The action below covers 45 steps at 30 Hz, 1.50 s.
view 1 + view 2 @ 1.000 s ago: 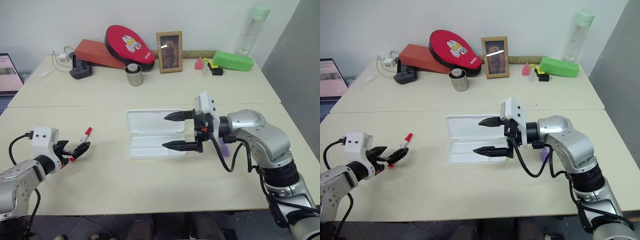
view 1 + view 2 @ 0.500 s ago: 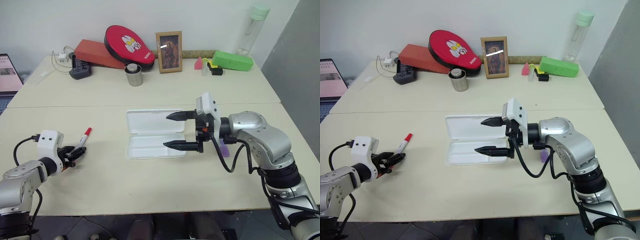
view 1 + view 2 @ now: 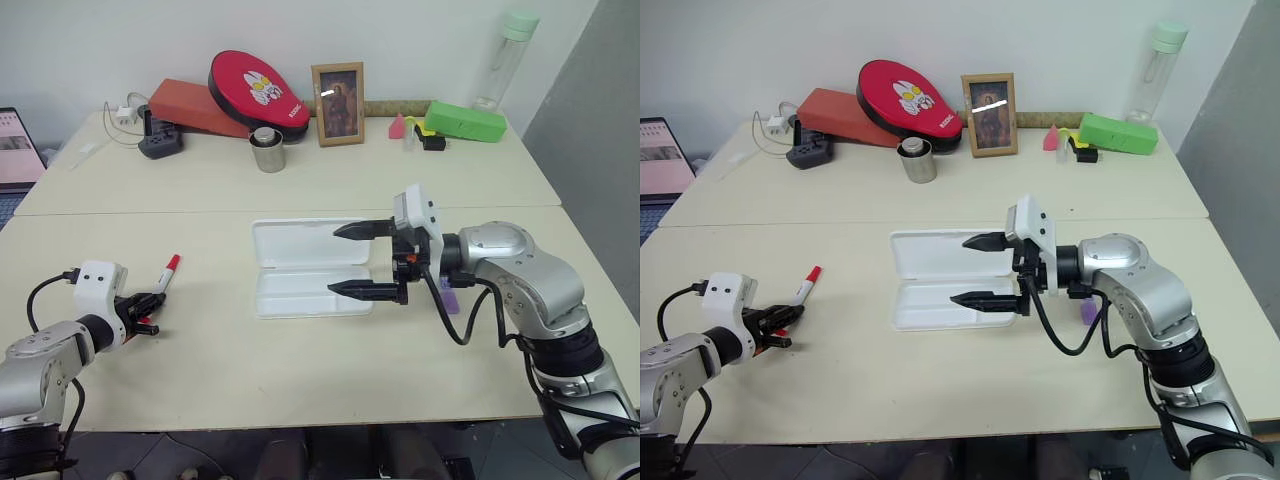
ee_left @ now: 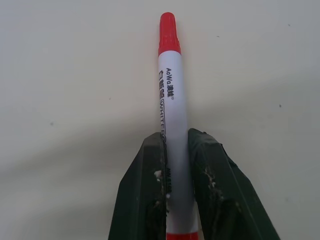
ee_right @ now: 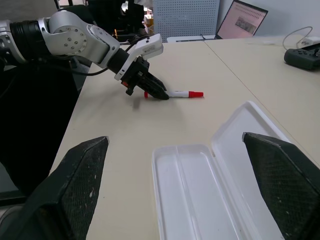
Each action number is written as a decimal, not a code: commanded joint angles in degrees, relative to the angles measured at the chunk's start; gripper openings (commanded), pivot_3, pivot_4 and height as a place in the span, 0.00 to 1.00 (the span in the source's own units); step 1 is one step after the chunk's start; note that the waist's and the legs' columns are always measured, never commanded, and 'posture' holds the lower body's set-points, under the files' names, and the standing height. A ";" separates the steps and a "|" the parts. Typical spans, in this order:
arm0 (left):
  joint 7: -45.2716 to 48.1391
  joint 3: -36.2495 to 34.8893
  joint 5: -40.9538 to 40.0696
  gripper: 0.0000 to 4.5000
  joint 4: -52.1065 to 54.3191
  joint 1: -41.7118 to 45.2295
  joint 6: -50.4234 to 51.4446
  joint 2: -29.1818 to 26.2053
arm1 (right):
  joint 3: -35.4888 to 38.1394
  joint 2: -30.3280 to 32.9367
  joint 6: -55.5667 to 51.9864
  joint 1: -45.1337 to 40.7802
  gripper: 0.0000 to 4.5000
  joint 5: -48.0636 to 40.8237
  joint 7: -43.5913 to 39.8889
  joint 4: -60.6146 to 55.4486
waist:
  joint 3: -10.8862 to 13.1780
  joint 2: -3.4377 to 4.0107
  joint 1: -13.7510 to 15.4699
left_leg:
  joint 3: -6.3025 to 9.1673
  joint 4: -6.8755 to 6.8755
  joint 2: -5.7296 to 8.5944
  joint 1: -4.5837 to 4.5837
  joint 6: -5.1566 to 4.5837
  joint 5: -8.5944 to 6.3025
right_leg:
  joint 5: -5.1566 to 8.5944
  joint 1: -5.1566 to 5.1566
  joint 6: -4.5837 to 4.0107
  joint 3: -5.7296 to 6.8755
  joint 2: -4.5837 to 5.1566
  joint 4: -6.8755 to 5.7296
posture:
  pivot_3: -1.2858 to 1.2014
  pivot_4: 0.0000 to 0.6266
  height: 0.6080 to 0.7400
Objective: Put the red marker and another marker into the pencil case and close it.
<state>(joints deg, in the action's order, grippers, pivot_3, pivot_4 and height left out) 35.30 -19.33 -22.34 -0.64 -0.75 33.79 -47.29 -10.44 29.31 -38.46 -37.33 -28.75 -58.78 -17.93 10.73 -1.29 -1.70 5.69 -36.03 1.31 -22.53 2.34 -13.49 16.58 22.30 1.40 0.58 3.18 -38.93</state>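
The red marker [image 4: 172,95], white-barrelled with a red cap, lies on the table at the near left, cap pointing away from me. My left gripper [image 3: 143,309] is shut on its tail half, and both fingers [image 4: 145,190] press the barrel. The pencil case [image 3: 300,266] lies open at the table's middle, lid flat behind the base. My right gripper [image 3: 346,260] hovers wide open over the case's right end, holding nothing. A purple marker [image 3: 1087,313] lies on the table to the right of the case, partly hidden behind my right forearm.
Along the back of the far table stand a green box [image 3: 465,120], a photo frame [image 3: 339,103], a metal cup [image 3: 268,150], a red paddle case [image 3: 258,88], a power strip [image 3: 160,140] and a bottle [image 3: 505,55]. A laptop [image 3: 15,150] sits at the far left.
My left gripper has gone from open around the red marker's tail to shut on it. The right arm has held still.
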 commanded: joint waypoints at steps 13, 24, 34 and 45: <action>22.04 21.44 1.11 0.09 17.09 18.03 -5.44 -3.65 | 14.33 12.51 -1.89 8.84 1.00 -8.64 -0.59 -6.60 | 0.06 0.11 0.79 | -0.23 -0.04 0.00 -0.12 -0.01 0.00 | -0.01 0.00 0.01 0.11 -0.15 0.02 | 0.52 0.24 1.00; 33.73 37.86 15.28 0.09 -4.57 38.15 -21.10 2.65 | 19.34 14.85 -4.86 17.53 1.00 -11.05 7.14 -15.35 | 0.08 0.07 0.01 | -0.74 -0.09 -0.01 -0.17 -0.06 -0.01 | -0.01 0.03 0.08 0.16 -0.25 -0.02 | 0.52 0.24 1.00; 36.94 38.51 18.50 0.09 -11.83 42.57 -25.49 6.48 | 21.05 15.27 -5.95 21.45 1.00 -13.21 12.01 -19.50 | 0.08 0.06 -0.08 | -0.75 -0.26 0.01 -0.21 -0.08 0.00 | -0.05 0.01 0.14 0.15 -0.24 -0.05 | 0.52 0.24 1.00; 37.30 37.72 19.18 0.26 -10.67 41.58 -22.99 6.74 | 20.03 15.63 -5.11 21.88 1.00 -13.31 12.95 -19.13 | 0.08 0.06 -0.05 | -0.72 -0.28 0.00 -0.21 -0.09 0.00 | -0.05 0.01 0.14 0.17 -0.25 -0.07 | 0.52 0.24 1.00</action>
<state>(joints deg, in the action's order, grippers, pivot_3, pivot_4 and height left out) 72.98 19.81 -3.39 -13.36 40.75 10.35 -40.54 8.93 44.13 -44.60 -14.98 -41.61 -45.95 -35.74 10.81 -1.22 -1.76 4.96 -36.30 1.31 -22.73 2.25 -13.48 16.53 22.31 1.54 0.75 2.93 -38.99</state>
